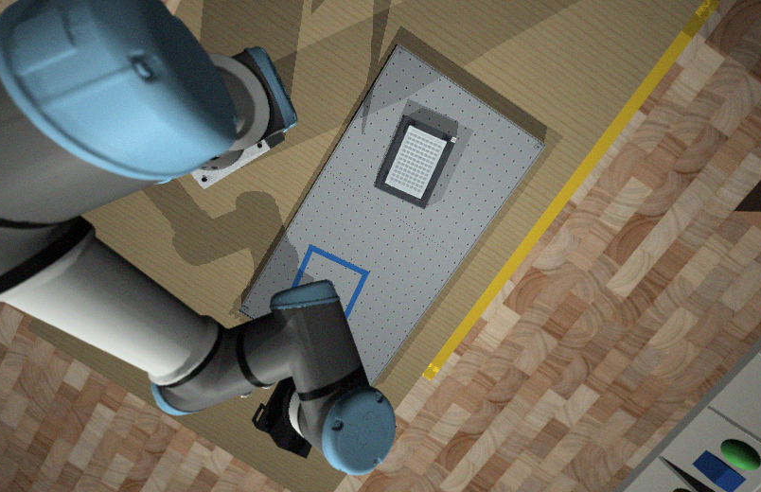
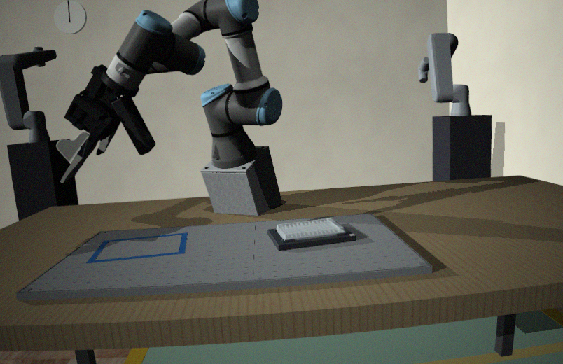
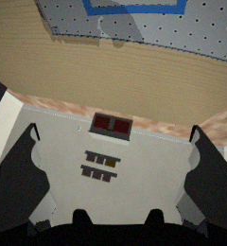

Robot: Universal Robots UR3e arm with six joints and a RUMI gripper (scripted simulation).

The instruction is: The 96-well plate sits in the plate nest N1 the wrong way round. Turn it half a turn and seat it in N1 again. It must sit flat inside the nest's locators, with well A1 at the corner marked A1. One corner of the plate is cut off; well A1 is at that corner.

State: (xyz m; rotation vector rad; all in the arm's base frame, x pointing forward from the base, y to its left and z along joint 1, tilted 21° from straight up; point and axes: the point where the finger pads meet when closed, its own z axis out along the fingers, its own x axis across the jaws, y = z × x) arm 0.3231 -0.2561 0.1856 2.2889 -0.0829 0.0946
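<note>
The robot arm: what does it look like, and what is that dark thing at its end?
The arm is grey tubes with light-blue round caps at the joints. The gripper is a black blocky body with two pale grey pointed jaws and a dark bar alongside.

plate (image 1: pixel 415 162) cut corner perhaps too small

top: overhead, looking down | exterior: front, table-level | wrist: downward | shared: blue square (image 1: pixel 330 280)
</note>
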